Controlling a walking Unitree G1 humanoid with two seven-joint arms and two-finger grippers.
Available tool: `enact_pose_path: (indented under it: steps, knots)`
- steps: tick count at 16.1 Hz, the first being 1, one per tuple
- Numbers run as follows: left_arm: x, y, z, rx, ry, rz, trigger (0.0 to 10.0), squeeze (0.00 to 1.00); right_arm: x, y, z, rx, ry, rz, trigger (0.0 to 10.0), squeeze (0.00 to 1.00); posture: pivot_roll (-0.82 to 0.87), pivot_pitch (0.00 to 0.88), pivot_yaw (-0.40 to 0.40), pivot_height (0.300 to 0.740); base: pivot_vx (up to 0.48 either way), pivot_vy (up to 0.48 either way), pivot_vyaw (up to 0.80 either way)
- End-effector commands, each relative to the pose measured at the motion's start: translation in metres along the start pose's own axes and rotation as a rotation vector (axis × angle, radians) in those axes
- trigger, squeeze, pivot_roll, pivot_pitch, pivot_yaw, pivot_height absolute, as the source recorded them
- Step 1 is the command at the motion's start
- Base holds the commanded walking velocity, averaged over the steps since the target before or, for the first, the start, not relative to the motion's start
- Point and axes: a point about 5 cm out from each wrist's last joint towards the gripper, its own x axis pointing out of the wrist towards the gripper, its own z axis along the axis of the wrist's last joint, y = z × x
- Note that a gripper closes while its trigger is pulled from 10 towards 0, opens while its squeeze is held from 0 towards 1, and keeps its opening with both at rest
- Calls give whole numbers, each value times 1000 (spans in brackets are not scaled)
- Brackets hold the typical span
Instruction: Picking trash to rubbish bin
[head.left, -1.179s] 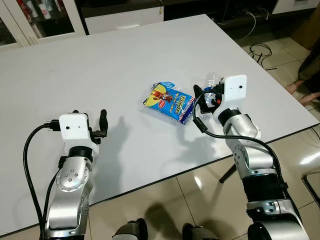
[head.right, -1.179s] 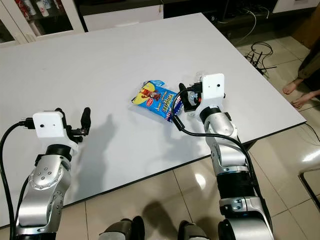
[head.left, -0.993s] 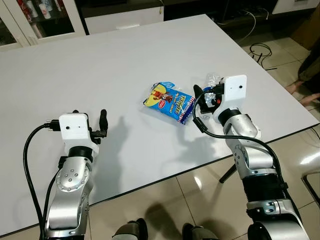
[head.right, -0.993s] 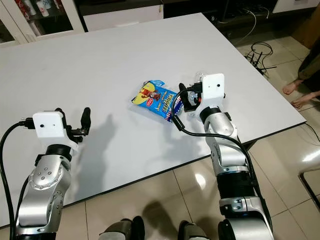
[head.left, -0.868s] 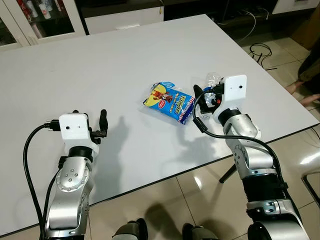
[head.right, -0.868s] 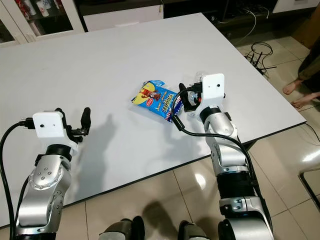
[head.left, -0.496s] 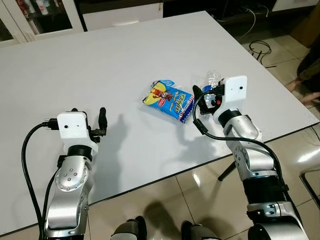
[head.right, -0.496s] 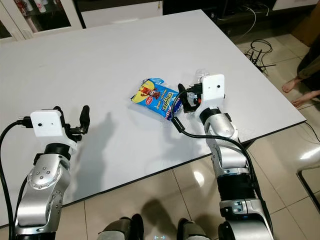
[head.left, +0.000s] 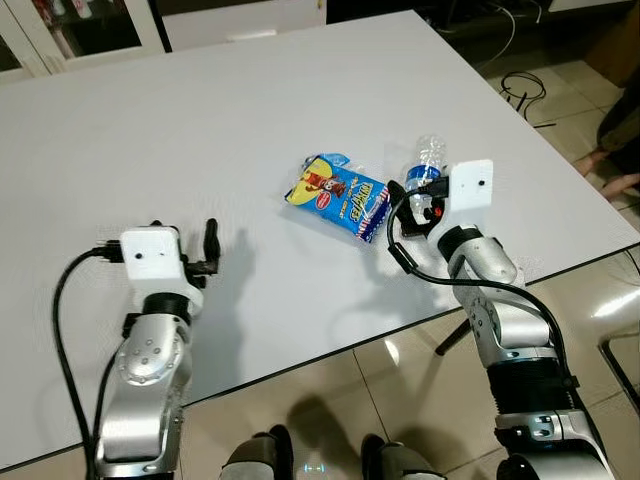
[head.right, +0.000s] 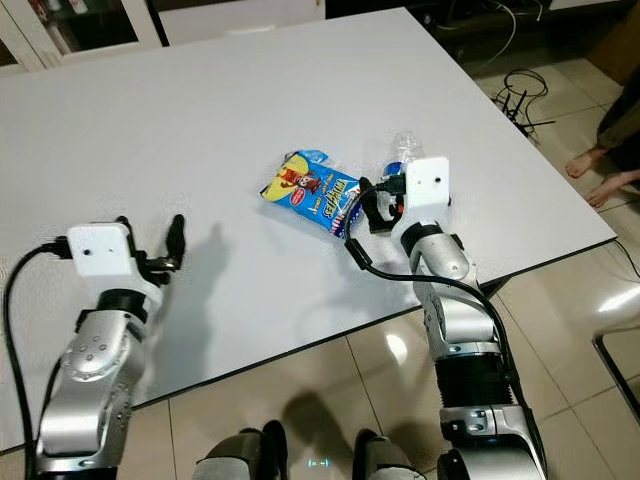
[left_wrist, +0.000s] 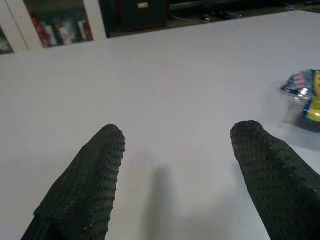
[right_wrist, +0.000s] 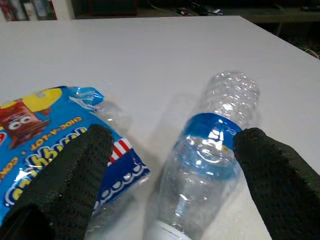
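Observation:
A blue snack bag lies on the white table, right of the middle. Just to its right lies a clear plastic bottle with a blue label. My right gripper is open, low over the table at the near ends of the bag and bottle. In the right wrist view the bottle lies between the two fingers, with the bag by the other finger. My left gripper is open over bare table at the near left; its wrist view catches the bag far off.
The table's near edge runs just below both grippers, with tiled floor beyond it. A person's feet and cables are on the floor to the right. A glass-door cabinet stands behind the table.
The camera has shifted a little. My right gripper has drawn back slightly toward the near edge, so more of the bottle shows. Bag and left gripper keep their places.

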Motion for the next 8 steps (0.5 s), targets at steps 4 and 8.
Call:
enact_pose_path:
  steps: [4, 8]
  knots:
    - [-3, 1, -3, 9, 16, 12, 10000, 0, 1, -10, 1, -30, 26, -42, 10000, 0, -92, 212, 18, 740, 0, 0, 0]
    - [-2, 2, -3, 13, 13, 14, 10000, 0, 4, -18, 1, -61, 30, -74, 10000, 0, -88, 202, 18, 740, 0, 0, 0]
